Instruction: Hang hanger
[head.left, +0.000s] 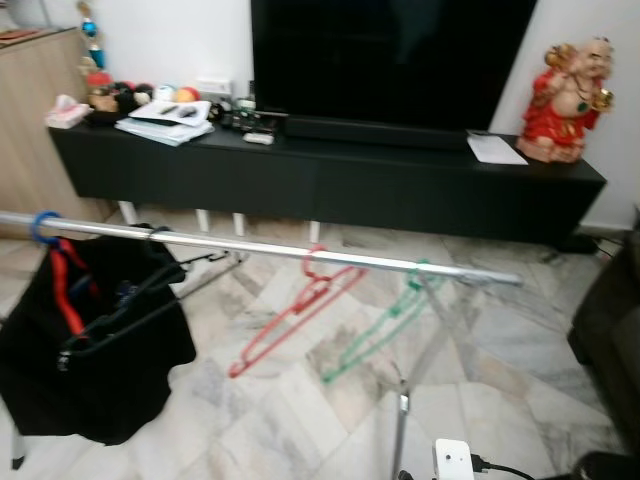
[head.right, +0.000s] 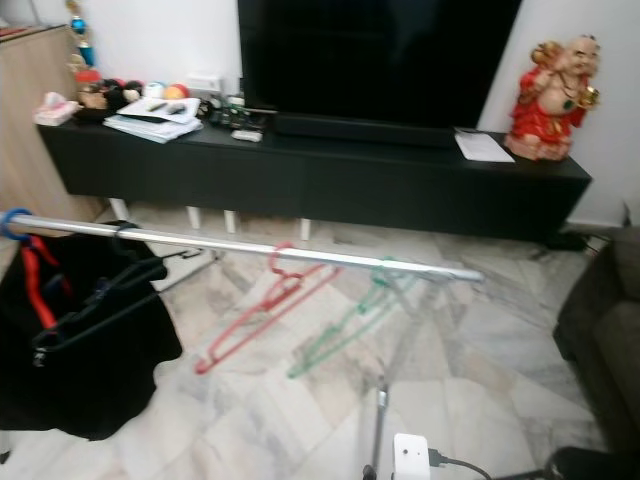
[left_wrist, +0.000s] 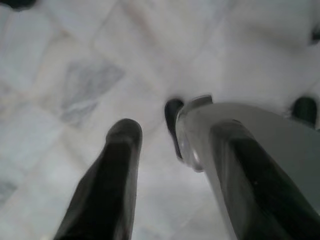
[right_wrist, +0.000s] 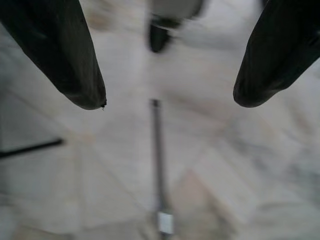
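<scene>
Red hanger (head.left: 296, 313) and green hanger (head.left: 385, 322) hang on the rail (head.left: 250, 245) — seemingly done; both grippers — left gripper (left_wrist: 175, 145), right gripper (right_wrist: 167, 95) — spread, empty.

Left gripper (left_wrist: 175, 145): fingers spread apart, pointing down at the floor (view blurred). Right gripper (right_wrist: 170, 100): fingers wide apart, tips at 10 and 2 o'clock in its wrist view, holding nothing.

Red hanger (head.left: 292, 322) and green hanger (head.left: 378, 330) hooked side by side on silver rail (head.left: 250, 246), both tilted
</scene>
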